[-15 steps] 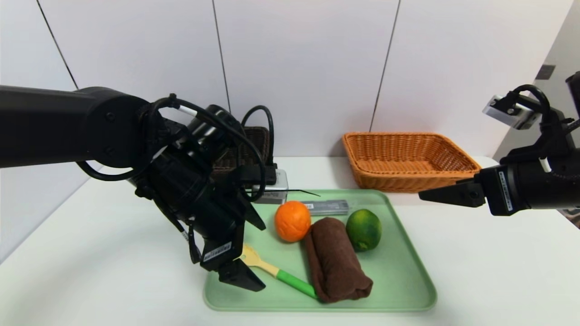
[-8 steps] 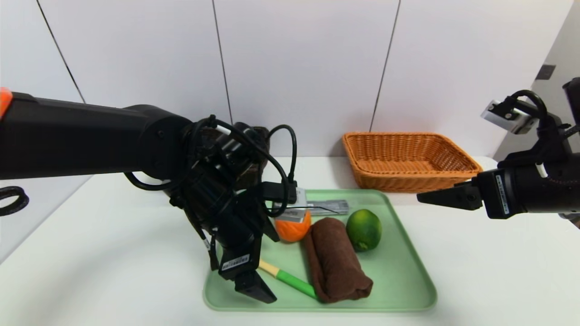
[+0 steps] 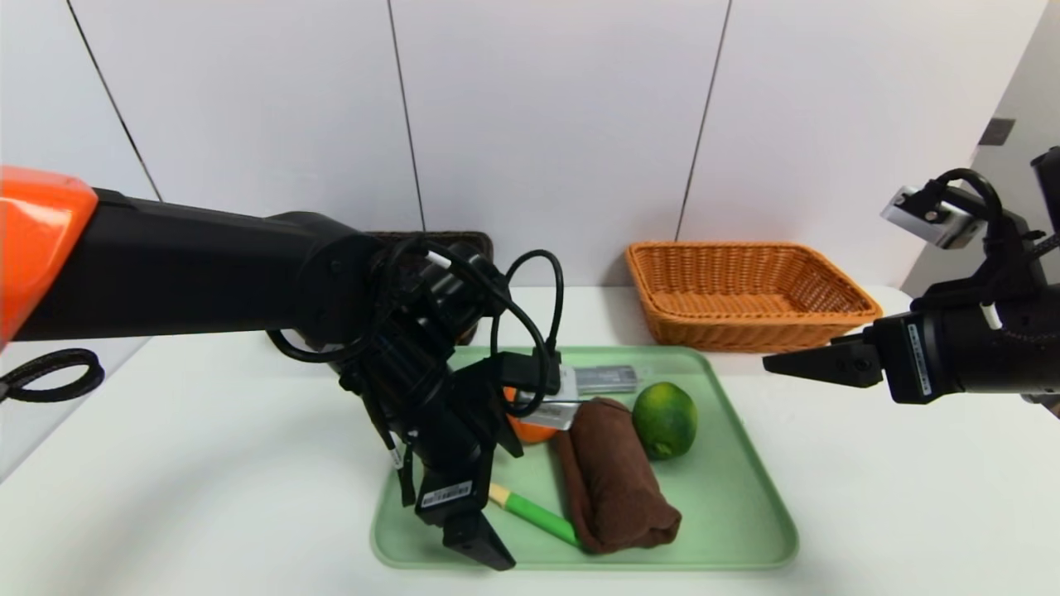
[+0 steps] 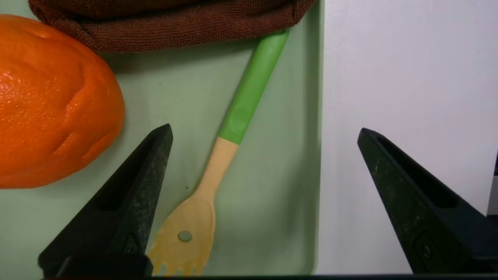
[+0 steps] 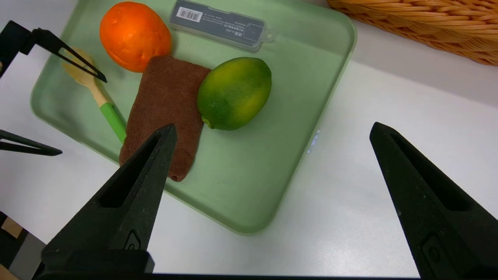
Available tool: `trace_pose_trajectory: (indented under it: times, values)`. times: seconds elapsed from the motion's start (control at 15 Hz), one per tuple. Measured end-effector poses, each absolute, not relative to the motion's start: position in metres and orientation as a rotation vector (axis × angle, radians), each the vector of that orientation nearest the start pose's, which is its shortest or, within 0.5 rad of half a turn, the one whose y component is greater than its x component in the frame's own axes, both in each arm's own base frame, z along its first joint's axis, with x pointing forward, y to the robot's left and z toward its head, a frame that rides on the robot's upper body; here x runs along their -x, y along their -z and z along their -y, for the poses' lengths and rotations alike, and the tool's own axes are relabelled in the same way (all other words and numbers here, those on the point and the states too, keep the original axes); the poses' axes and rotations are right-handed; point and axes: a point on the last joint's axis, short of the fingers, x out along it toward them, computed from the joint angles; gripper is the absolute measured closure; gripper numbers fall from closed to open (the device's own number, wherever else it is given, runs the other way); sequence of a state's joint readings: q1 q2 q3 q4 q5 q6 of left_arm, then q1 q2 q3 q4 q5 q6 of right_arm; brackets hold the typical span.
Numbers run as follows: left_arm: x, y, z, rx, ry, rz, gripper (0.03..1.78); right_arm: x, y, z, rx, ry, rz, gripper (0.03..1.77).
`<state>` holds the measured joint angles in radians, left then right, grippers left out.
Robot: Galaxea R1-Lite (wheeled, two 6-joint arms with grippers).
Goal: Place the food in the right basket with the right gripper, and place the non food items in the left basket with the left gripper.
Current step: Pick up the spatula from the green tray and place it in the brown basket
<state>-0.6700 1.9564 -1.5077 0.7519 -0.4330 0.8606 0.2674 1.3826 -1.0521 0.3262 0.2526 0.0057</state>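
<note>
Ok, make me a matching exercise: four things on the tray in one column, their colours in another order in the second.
Things:
1. towel
2. lime
3. orange
4. case

Colours:
A. orange
B. dark grey
C. brown
D. green

Pairs: 1-C, 2-D, 3-A, 4-B

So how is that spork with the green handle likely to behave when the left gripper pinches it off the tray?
The spork looks thin and rigid, so it should probably lift without drooping. It lies flat on the smooth green tray, so the open left gripper may skid it sideways. Its handle end touches the brown towel, which could drag slightly.
</note>
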Motion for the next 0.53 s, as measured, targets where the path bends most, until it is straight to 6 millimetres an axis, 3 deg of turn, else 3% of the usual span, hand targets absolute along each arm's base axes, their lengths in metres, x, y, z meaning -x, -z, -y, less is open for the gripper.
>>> trace_pose_trajectory:
  times: [0.53]
  values:
    - [-0.2659,-0.1682,0.2234,-0.866,1.440,-0.737,0.12,-0.2052,-0.2472,-0.0609,-0.003,-0.495,-0.664,0.09]
